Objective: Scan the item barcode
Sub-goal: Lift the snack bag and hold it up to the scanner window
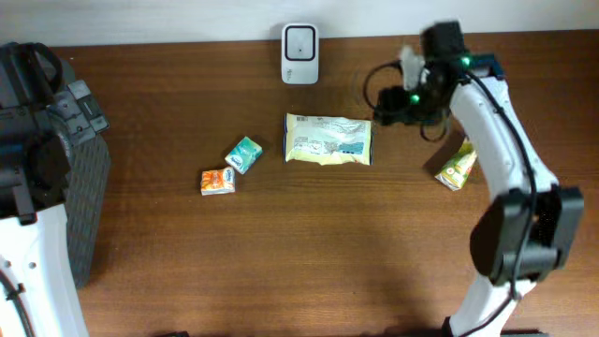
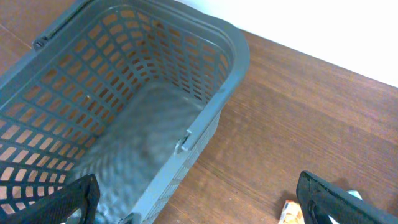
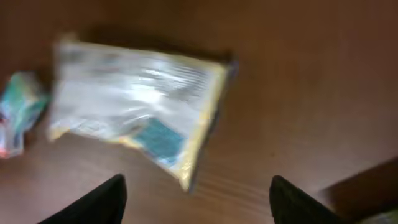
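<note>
Bag [image 3: 137, 106] flat on the table [image 3: 298, 93], just beyond the right claw [image 3: 198, 186], its fingers spread wide.

left gripper [image 2: 198, 204]: we see it spread wide | right gripper [image 3: 196, 202]: jaws apart, we think, through blur | right arm [image 1: 496, 145]: extended forward

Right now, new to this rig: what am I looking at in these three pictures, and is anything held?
A robot's left arm and right arm stand at a wooden table. One picture looks down from overhead; the other two come from a camera on each wrist. On the table lie a white scanner, a large snack bag, a teal packet, an orange packet, a green carton and a grey basket. The left tool is open by the basket. The right tool is open above the blurred bag. Nothing is held.
</note>
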Controlling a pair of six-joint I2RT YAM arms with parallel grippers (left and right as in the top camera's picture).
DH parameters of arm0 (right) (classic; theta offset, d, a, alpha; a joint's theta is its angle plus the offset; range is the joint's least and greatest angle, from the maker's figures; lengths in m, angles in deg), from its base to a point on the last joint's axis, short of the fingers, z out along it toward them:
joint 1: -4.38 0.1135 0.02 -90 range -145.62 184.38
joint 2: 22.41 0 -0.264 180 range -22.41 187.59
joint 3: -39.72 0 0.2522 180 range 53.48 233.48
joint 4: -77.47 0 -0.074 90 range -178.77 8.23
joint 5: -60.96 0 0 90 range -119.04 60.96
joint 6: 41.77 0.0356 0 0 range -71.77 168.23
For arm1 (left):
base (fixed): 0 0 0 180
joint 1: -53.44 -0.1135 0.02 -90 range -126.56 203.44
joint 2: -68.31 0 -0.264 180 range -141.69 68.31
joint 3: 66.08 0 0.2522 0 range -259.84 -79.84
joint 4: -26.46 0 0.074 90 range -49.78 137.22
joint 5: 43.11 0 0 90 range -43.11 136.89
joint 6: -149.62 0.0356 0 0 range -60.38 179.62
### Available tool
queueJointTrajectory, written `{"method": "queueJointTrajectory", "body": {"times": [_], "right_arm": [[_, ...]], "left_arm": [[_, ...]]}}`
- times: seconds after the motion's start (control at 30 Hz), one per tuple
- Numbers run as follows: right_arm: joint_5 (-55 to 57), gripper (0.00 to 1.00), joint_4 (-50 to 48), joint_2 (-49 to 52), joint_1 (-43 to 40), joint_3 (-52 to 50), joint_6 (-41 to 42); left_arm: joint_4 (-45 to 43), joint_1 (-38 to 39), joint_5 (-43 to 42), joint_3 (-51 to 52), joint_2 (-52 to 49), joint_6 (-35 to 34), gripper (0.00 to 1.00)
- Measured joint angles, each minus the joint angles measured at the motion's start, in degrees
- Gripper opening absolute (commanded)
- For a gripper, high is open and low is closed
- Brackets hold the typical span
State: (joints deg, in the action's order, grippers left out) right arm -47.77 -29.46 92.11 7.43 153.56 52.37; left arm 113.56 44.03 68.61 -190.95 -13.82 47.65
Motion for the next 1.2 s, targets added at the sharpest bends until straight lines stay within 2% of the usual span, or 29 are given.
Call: {"method": "queueJointTrajectory", "body": {"times": [0.1, 0.2, 0.33, 0.37, 0.4, 0.47, 0.5, 0.53, 0.73, 0.87, 0.93, 1.0, 1.13, 1.2], "right_arm": [[-10.03, 0.84, -13.03, 6.43, -2.54, -13.29, 4.48], [-15.08, 0.84, -23.28, 6.43, -2.49, -17.77, 8.00], [-20.68, 0.81, -33.11, 8.46, -0.87, -18.49, 14.38], [-21.90, 0.75, -36.11, 9.44, 0.70, -18.47, 16.50], [-23.12, 0.48, -38.25, 10.64, 2.47, -17.86, 18.38], [-23.96, 0.25, -39.76, 12.66, 4.39, -17.25, 20.76], [-26.45, 0.10, -40.39, 14.40, 5.29, -16.87, 21.68], [-27.21, 0.04, -40.39, 15.23, 6.10, -16.81, 22.23], [-35.65, 0.04, -40.04, 16.68, 4.42, -17.07, 19.30], [-36.68, 0.04, -29.73, 7.17, 4.22, -18.93, 6.43], [-38.38, 0.04, -28.02, -7.34, 4.22, -19.06, -3.34], [-40.98, 0.04, -28.00, -14.62, 4.20, -18.97, -10.40], [-45.03, 0.04, -29.05, -17.64, 4.22, -18.97, -21.55], [-49.31, 0.04, -30.99, -17.64, 4.02, -18.97, -22.58]], "left_arm": [[-0.04, 0.00, 0.00, 0.00, 0.00, 0.00, 0.99], [-0.02, 0.00, 0.00, 0.00, 0.00, 0.00, 0.99], [0.15, 0.00, 0.00, 0.00, 0.00, 0.00, 0.99], [0.15, 0.00, 0.00, 0.00, 0.00, 0.00, 0.99], [0.15, 0.00, 0.00, 0.00, 0.00, 0.00, 0.99], [0.15, 0.00, 0.02, 0.00, 0.00, 0.00, 0.99], [0.13, 0.00, 0.00, 0.00, 0.00, 0.00, 0.99], [0.17, 0.00, 0.00, 0.00, 0.00, 0.00, 0.99], [0.15, 0.00, 0.00, 0.00, 0.00, 0.00, 0.99], [0.20, 0.00, 0.00, 0.00, 0.00, 0.00, 0.99], [0.15, 0.00, 0.00, 0.00, 0.00, 0.00, 0.99], [0.13, 0.00, 0.00, 0.00, 0.00, 0.00, 0.99], [0.15, 0.00, 0.00, 0.00, 0.00, 0.00, 0.99], [0.15, 0.00, 0.00, 0.00, 0.00, 0.00, 0.99]]}}
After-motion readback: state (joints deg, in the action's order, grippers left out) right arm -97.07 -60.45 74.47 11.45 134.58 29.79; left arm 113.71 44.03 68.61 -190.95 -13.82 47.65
